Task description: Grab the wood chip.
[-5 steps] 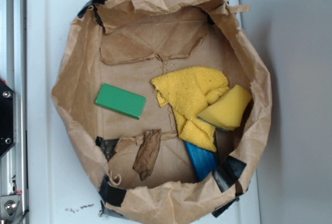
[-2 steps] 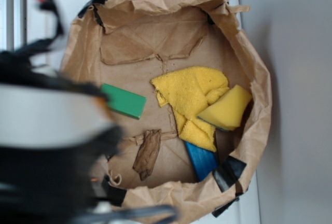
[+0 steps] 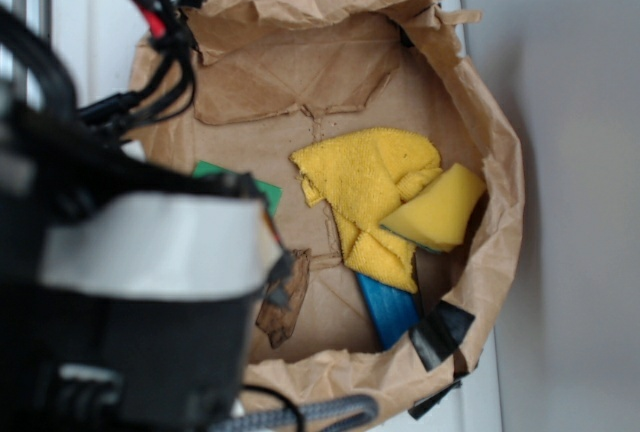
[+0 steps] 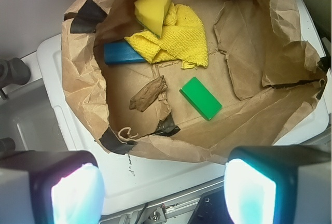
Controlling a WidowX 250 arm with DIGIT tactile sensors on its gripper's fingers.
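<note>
Chip lies on the bag floor, well below your gripper, which hangs high over the bag's near rim with its two fingers spread wide and holding nothing. You have bare paper around the chip on most sides: the green block sits just beside it to one side, apart from it, and the blue block lies off its long side, also not touching. Behind the blue block you see the yellow cloth with the yellow sponge resting on it. Near the chip's lower end the floor meets a torn paper edge and a strip of black tape, with the crumpled wall rising just past that. In the exterior view your arm fills the left side and covers part of the chip and most of the green block.
</note>
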